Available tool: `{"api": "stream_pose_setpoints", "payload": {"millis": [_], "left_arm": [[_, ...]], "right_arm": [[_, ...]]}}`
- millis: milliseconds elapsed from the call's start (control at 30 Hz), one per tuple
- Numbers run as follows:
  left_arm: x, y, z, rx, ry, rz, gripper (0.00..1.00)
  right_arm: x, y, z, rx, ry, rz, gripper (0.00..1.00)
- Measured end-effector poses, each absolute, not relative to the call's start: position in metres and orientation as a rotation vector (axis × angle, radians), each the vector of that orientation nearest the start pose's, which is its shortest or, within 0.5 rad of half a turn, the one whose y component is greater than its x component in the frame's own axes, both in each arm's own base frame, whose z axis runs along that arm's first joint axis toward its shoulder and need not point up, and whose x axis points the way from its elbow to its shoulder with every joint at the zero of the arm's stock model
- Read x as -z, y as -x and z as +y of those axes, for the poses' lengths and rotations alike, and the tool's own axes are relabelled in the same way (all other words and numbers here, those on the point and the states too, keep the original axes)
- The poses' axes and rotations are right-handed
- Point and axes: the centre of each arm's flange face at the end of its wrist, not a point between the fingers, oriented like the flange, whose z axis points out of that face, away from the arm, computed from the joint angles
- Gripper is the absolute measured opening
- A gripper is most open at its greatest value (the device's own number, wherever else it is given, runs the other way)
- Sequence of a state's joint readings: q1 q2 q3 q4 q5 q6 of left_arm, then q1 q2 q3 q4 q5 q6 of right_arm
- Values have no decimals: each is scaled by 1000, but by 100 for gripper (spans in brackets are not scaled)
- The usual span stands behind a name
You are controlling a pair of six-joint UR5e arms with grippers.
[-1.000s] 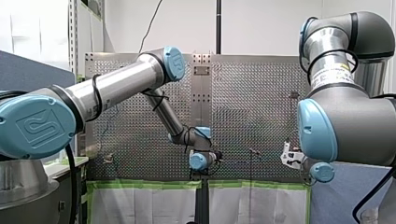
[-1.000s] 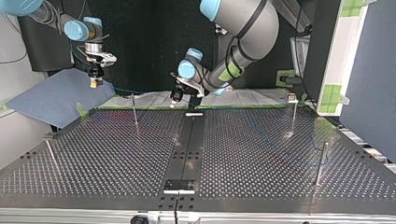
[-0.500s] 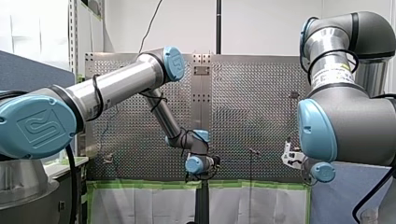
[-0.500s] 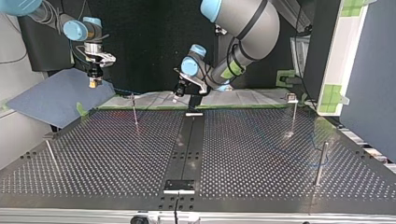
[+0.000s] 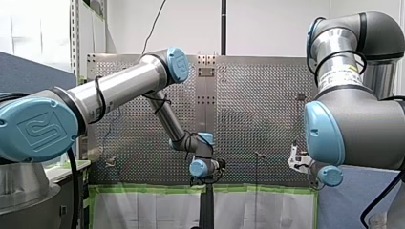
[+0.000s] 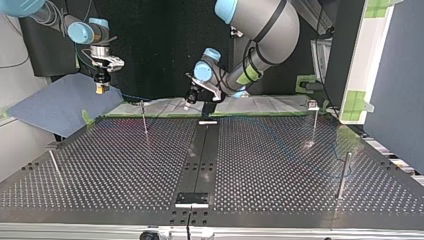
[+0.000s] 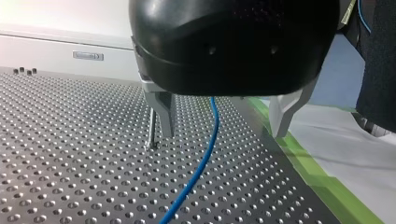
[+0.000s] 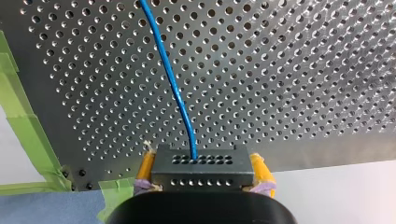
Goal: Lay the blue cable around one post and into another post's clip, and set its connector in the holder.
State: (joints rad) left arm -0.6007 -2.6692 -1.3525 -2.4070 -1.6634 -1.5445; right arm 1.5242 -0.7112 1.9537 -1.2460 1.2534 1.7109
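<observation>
Front cam sits behind and above the arms, between the shoulders, looking out across the table, so my left arm and my right arm fill the sides. Top cam is opposite, high, facing back at them, sides flipped. Both catch the green tape edge. Left wrist cam sits low over the holes, close behind my left gripper. Right wrist cam looks down past my right gripper and the connector in it, probably at that same taped edge.
</observation>
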Motion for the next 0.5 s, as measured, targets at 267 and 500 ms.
{"api": "stream_pose_setpoints", "payload": {"millis": [267,500], "left_arm": [[59,-516,-508,379,-485,1660,32],[54,-522,-510,392,-455,1657,42]], "right_arm": [[31,-139,-550,-1506,-1351,-1183,0],[31,-139,-550,-1506,-1350,-1183,0]]}}
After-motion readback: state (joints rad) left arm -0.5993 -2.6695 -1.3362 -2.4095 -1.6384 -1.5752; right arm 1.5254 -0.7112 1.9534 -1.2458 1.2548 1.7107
